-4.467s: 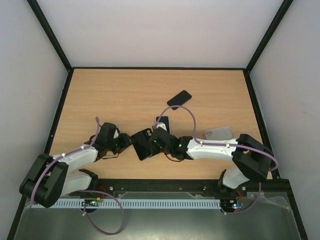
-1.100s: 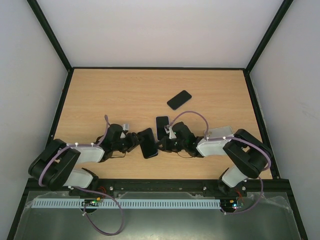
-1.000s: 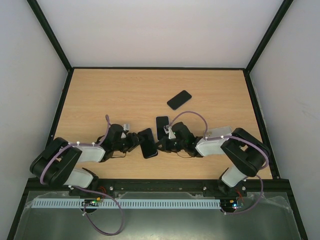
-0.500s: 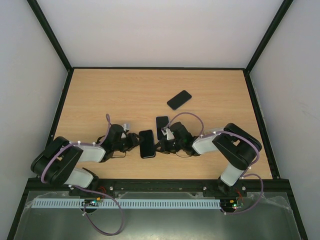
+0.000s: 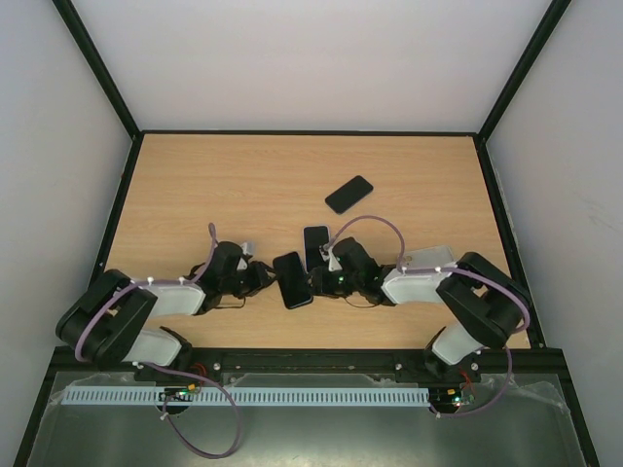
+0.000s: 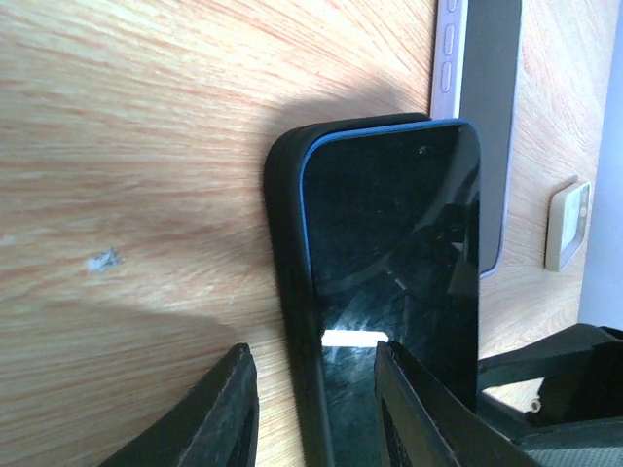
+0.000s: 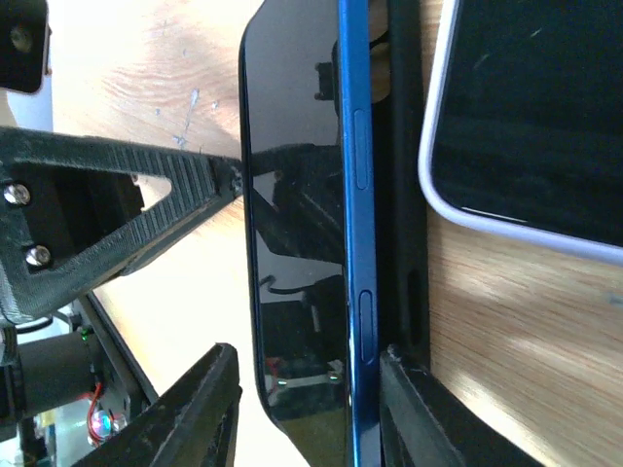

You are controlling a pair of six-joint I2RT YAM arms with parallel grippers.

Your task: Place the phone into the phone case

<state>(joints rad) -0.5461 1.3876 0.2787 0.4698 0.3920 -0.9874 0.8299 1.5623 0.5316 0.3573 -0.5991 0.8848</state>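
While the phone (image 6: 389, 253) lies in the case (image 6: 287, 292), one edge proud, my left fingers (image 6: 229, 413) stand part open astride its wall; right fingers (image 7: 200, 409) flank the phone, grip unclear.

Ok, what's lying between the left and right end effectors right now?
The blue phone with its black case lies between the left end effector and the right end effector; the top external view shows it.

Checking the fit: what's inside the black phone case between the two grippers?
A blue-edged phone with a dark glass screen lies in the black case. It hides the case's inner floor.
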